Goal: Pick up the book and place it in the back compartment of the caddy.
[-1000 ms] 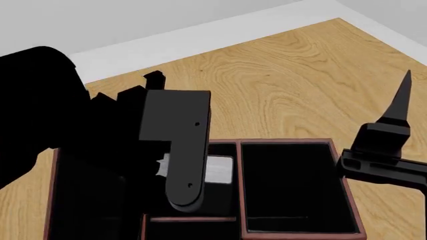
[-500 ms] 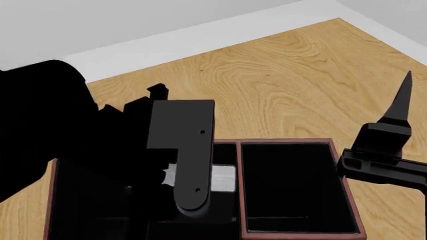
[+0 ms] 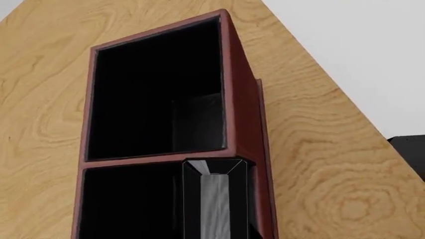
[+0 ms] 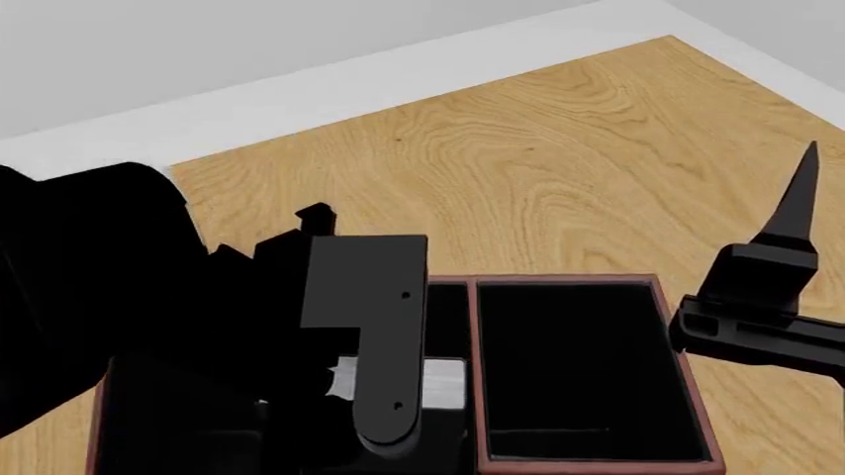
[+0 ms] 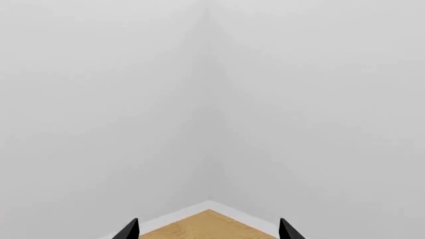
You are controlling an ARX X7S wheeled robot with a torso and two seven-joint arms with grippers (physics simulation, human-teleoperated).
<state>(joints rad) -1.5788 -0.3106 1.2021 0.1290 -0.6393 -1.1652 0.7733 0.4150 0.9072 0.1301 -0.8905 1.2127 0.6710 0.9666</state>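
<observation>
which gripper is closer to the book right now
Left. The left gripper is right over the book inside the caddy; the right gripper is off beside the caddy.

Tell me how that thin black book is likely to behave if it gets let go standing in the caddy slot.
The book looks like a flat hardcover, so probably stiff, not floppy. It stands on edge in the caddy, close beside one red wall, which would likely catch it. The slot looks wider than the book, so it may lean the other way.

Head and left wrist views share the caddy point(image 4: 687, 396) (right wrist faces wall).
</observation>
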